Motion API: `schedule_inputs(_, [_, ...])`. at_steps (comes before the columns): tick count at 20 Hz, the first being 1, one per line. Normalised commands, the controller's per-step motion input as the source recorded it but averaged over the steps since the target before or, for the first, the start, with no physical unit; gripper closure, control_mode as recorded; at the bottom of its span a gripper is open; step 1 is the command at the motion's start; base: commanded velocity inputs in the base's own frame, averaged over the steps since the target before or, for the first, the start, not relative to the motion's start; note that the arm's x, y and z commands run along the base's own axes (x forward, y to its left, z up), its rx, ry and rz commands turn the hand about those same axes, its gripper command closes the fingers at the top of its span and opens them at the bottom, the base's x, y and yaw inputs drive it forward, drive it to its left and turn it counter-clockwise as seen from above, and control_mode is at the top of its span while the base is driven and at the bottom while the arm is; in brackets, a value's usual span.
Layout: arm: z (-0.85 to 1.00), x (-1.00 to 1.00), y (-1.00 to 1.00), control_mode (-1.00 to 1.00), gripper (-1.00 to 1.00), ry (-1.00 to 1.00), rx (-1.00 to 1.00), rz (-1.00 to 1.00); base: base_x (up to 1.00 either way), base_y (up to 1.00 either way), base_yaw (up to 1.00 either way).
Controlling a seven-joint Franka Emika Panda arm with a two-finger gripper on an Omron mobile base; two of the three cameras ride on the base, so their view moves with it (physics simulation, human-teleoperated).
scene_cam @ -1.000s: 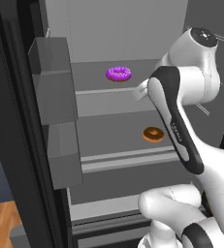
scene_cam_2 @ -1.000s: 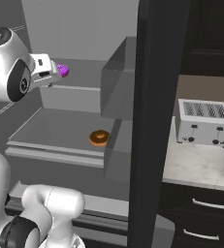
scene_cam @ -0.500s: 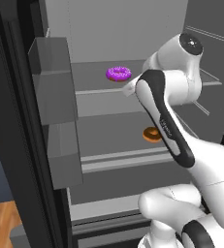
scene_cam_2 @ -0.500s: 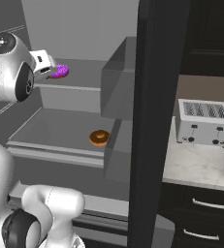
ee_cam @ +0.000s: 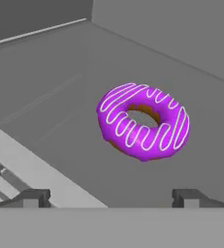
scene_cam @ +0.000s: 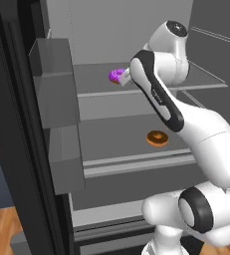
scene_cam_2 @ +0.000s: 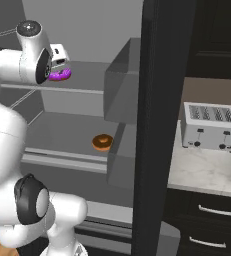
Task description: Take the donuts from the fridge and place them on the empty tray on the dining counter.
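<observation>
The fridge (scene_cam: 17,124) stands open, its grey shelves in view. A purple-iced donut (scene_cam: 115,75) (scene_cam_2: 62,75) lies on the upper shelf (scene_cam: 151,84), and an orange-brown glazed donut (scene_cam: 157,138) (scene_cam_2: 102,142) lies on the shelf below. My gripper (scene_cam: 125,77) (scene_cam_2: 57,63) hangs at the upper shelf's front edge, right beside the purple donut. In the hand view the purple donut (ee_cam: 142,121) lies just ahead of my open gripper (ee_cam: 111,198), whose fingertips (ee_cam: 33,196) hold nothing. The empty tray and the dining counter are out of view.
Grey door bins (scene_cam: 57,84) jut out on the left door, well clear of my arm. The black right door (scene_cam_2: 157,125) stands beside the shelves, with its own bins (scene_cam_2: 124,80). Beyond it a white toaster (scene_cam_2: 209,125) sits on a marble countertop (scene_cam_2: 207,172) over black drawers.
My arm has swung left and forward, bringing the hand up to the upper shelf next to the purple donut. The jaws stayed open. Both donuts lie where they were.
</observation>
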Motion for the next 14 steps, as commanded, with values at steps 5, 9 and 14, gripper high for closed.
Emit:
schedule_inputs(5, [-0.15,0.50,0.23,-1.00,-1.00,-0.02,0.00,0.02,0.00,0.00,0.00])
schedule_inputs(9, [-0.23,0.33,0.44,-1.00,-1.00,-0.04,-0.04,0.03,0.00,0.00,0.00])
schedule_inputs(14, [-0.19,0.49,0.27,-1.00,-1.00,-0.01,-0.01,0.03,0.00,0.00,0.00])
